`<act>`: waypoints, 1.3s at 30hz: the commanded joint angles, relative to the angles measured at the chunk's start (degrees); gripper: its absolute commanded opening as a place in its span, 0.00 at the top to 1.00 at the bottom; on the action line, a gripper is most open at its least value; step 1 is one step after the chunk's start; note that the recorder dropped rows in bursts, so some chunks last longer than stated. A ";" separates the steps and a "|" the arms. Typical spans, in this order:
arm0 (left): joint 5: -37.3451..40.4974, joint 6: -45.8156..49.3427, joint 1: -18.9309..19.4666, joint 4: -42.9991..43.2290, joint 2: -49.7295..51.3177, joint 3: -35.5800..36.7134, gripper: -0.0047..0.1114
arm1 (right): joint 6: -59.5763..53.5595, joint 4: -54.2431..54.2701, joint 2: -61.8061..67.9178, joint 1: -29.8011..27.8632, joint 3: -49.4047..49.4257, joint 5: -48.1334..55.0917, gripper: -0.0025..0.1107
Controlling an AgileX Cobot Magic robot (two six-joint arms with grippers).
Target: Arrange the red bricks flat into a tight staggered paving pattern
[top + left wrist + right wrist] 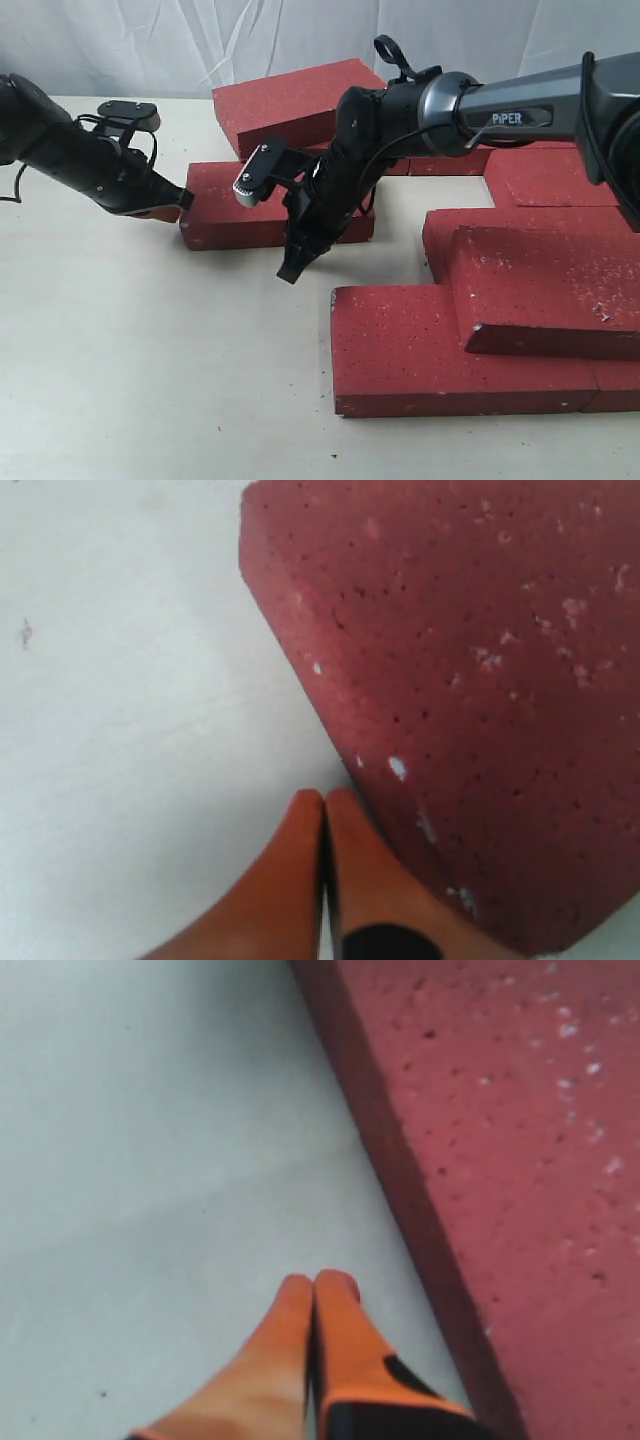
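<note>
Nudging a loose brick [235,215] toward the laid bricks [430,350] looks like the step in hand. The left gripper [183,199], clenched on nothing, sits against its end, and the right gripper [291,268], likewise clenched and empty, hangs just beside its near edge. The next move calls for sliding it flat over the table [150,350], edges kept square.

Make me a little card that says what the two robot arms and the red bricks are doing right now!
left tool: shut, tips at the end of a loose brick
right tool: shut, pointing down at the table beside that brick's near side
holding: nothing
stacked brick: lies tilted on top of others, not flat
back brick: seems propped up on its neighbours
pattern: gaps between bricks, not tight yet
</note>
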 commanded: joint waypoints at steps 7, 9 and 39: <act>-5.05 7.63 -2.99 -8.91 -0.03 0.05 0.96 | 1.50 -0.08 1.12 -0.48 -0.31 -8.86 0.98; -7.71 7.63 -3.29 -9.01 -0.03 0.05 0.96 | 2.13 -0.08 1.12 -0.48 -0.31 -9.87 0.98; -9.52 9.02 -2.71 -10.79 0.87 -0.86 0.96 | 11.33 -3.33 -8.64 -12.41 -0.31 12.35 0.98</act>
